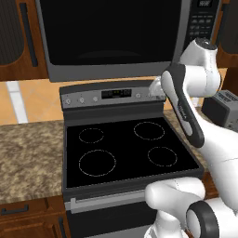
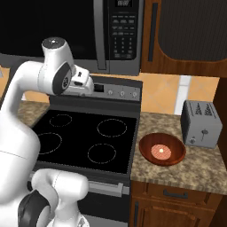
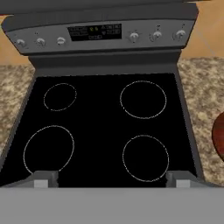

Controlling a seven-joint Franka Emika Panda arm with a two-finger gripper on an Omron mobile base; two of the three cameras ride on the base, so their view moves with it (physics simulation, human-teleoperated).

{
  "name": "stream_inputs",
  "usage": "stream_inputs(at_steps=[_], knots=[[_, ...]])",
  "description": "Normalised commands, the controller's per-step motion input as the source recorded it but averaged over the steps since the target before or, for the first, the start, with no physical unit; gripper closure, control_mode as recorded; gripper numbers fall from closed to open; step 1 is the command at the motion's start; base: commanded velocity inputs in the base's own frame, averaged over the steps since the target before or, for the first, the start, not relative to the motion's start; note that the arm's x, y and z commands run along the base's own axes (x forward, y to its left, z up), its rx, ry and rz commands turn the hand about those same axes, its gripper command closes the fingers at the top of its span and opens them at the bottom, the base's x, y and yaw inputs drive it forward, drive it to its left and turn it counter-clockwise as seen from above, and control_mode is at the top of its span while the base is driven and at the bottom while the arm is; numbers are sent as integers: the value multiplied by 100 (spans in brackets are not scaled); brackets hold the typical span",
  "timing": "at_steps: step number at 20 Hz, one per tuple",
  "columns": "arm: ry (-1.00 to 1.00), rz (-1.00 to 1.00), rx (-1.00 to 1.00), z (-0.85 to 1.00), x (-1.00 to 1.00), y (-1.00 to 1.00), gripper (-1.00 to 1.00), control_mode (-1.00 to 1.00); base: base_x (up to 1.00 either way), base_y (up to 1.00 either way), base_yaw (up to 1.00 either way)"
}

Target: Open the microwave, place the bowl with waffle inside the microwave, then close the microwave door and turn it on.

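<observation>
the microwave door (image 2: 48, 31) is sitting closed above the stove (image 1: 125, 144); its stiff vertical handle bar (image 2: 101, 35) is looking like the place to pull. the glossy, likely slippery bowl (image 2: 162, 149) holding the waffle (image 2: 161, 153) is resting on the counter (image 2: 195, 170) beside the toaster (image 2: 201, 123). the gripper (image 3: 112, 178) is hovering apart, holding nothing.

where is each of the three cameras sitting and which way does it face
Left base view: behind the arm on its left, looking forward and down at the stove and closed microwave door; white arm rises lower right.
Right base view: behind on its right; same stove, plus bowl with waffle and toaster on the counter; arm lower left.
Hand view: on the hand, looking down on the stove.
All share the stove; hand and right views share the bowl.
</observation>
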Motion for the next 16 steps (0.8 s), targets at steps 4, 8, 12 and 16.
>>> stream_inputs(at_steps=[4,8,12,16], knots=[[-18,-12,2,76,-19,-60,-100,-100,0,0,0],[-19,-16,3,89,-4,-61,-100,-100,0,0,0],[-15,-8,1,88,1,-40,-100,-100,0,0,0],[-20,0,1,69,19,-11,-100,-100,0,0,0]])
